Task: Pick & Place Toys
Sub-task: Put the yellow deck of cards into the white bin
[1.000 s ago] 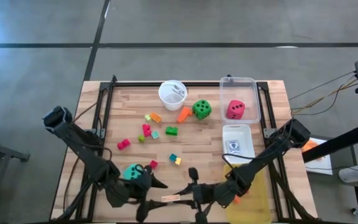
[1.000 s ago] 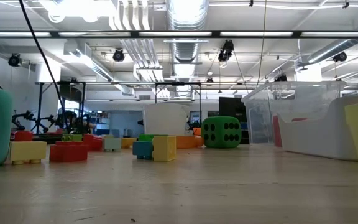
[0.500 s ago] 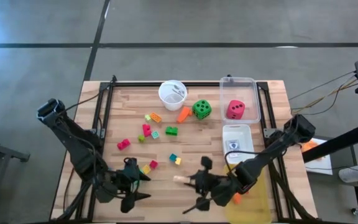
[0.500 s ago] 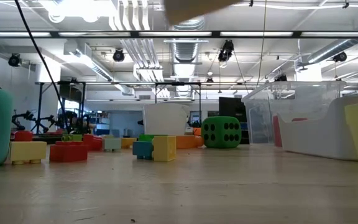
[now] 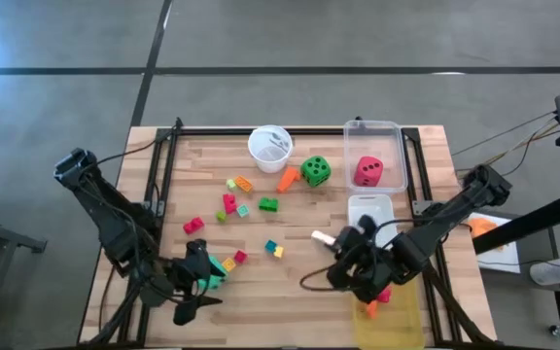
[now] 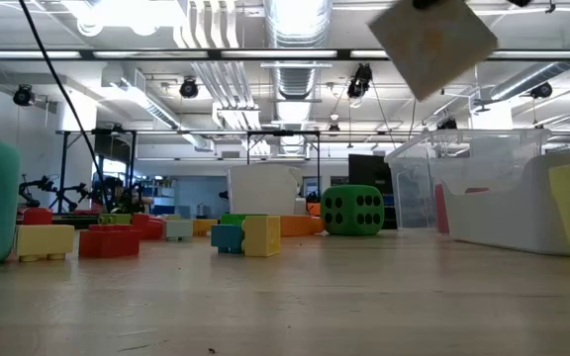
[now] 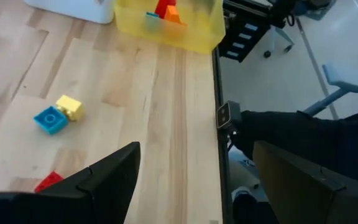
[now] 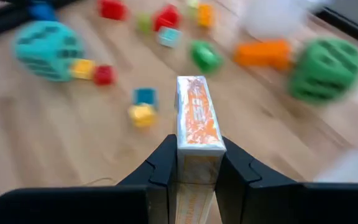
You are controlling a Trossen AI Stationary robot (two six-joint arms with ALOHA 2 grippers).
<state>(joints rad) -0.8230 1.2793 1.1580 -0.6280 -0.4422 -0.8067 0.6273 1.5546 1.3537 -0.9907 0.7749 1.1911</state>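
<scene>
My right gripper [image 5: 336, 243] is shut on a small card pack with orange print [image 8: 199, 115], high above the table's middle; the pack shows as a tan square at the top of the low view [image 6: 431, 40]. My left gripper [image 7: 194, 155] is open and empty high at the near left [image 5: 197, 282], beside the teal die [image 5: 214, 265], which rests on the table. The green die [image 5: 315, 171] sits on the table at the far middle. The red-pink die [image 5: 368, 171] lies in the clear bin [image 5: 389, 131]. Small coloured blocks [image 5: 229, 204] lie scattered on the table's left half. My right gripper pinches the card pack's two broad sides at its near end [image 8: 199, 163] between its two fingers. The pack stands on edge and sticks out ahead of the fingers, along them. It is lifted clear of the table.
A white cup [image 5: 269, 146] stands at the far middle. A small white bin [image 5: 372, 207] holding a card lies right of my right gripper, and a yellow bin [image 5: 397, 311] with blocks is at the near right. A blue and yellow block pair [image 5: 274, 249] lies mid-table.
My right gripper has moved from the table's near edge with the card pack and gone toward the far right, toward the bins; the pack is still lifted clear. My left gripper has drawn back toward the table's left edge, toward the teal die, which has stayed put.
</scene>
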